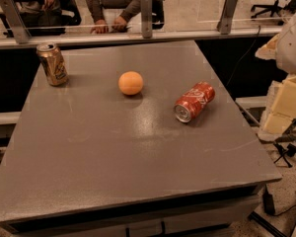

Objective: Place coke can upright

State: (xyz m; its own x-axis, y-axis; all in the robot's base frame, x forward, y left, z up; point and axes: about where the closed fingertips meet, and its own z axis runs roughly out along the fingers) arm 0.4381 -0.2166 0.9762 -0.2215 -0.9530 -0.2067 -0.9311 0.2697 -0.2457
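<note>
The coke can [194,101] is red with white script. It lies on its side on the grey table [113,152], right of centre, with its silver top facing the front left. My gripper shows in the camera view. Its white rounded body [293,43] and yellowish fingers show at the right edge, well clear of the can.
A gold can [52,63] stands upright at the table's back left. An orange ball [130,83] sits near the middle back. A glass barrier with metal posts [146,14] runs behind the table, with people seated beyond. The yellow blocks [286,102] to the right are my gripper's fingers.
</note>
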